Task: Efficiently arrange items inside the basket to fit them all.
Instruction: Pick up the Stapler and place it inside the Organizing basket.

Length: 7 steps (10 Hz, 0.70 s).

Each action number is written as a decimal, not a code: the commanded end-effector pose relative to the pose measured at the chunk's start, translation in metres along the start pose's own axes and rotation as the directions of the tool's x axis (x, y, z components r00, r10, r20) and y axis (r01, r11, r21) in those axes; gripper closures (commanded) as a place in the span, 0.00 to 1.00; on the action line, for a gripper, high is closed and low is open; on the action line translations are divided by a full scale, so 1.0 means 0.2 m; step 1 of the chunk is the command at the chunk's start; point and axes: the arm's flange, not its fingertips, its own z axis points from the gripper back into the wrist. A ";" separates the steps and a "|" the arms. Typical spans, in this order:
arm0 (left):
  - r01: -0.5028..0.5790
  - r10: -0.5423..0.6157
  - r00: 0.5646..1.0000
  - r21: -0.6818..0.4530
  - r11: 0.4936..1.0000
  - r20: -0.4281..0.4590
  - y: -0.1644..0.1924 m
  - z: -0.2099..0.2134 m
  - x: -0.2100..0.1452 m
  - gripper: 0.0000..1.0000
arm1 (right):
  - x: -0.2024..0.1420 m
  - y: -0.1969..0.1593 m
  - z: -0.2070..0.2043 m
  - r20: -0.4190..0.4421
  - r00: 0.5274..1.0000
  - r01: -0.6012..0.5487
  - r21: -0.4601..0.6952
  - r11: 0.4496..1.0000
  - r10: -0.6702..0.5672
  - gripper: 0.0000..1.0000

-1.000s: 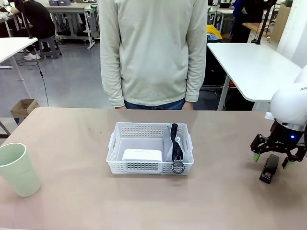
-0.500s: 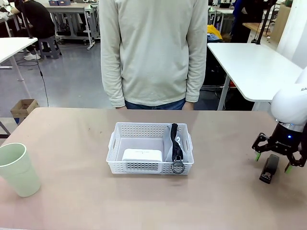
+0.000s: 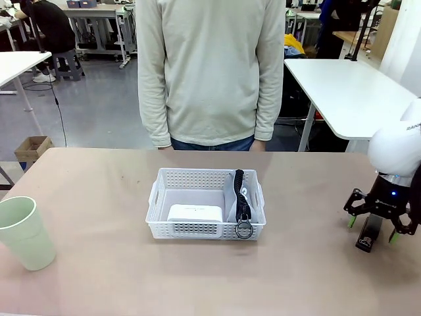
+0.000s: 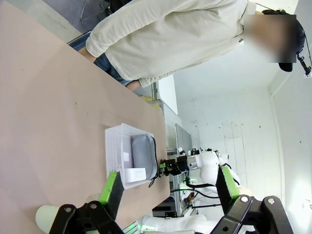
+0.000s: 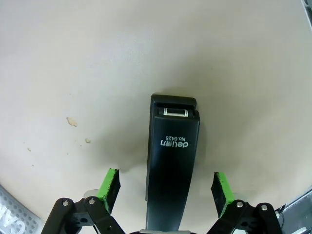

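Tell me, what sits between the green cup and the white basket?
Nothing: in the front view, the stretch of table between the cup and the basket is bare.

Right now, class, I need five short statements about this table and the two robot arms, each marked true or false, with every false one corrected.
1. The black stapler lies on the table, outside the basket. True.
2. The right pincer is shut on the stapler. False: it is open, one finger on each side of the stapler with gaps between.
3. The white box and the grey pouch are in the basket. True.
4. The green cup lies on its side in the basket. False: it stands upright on the table, far to the robot's left.
5. The left pincer holds the cup. False: it is open and holds nothing.
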 end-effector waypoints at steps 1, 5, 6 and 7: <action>0.017 -0.017 1.000 -0.026 1.000 0.010 -0.01 0.00 0.01 0.00 | -0.01 0.00 -0.03 0.030 1.000 0.010 -0.011 1.000 -0.009 0.00; 0.017 -0.017 1.000 -0.026 1.000 0.010 -0.01 0.00 0.01 0.00 | -0.01 0.01 -0.04 0.016 1.000 -0.003 -0.036 0.999 0.003 0.55; 0.017 -0.017 1.000 -0.026 1.000 0.010 -0.01 0.00 0.01 0.00 | -0.01 0.01 -0.04 0.020 1.000 -0.002 -0.040 0.999 0.003 1.00; 0.017 -0.017 1.000 -0.026 1.000 0.010 -0.01 0.00 0.01 0.00 | -0.01 0.00 -0.04 0.022 1.000 -0.006 -0.041 0.999 0.007 0.60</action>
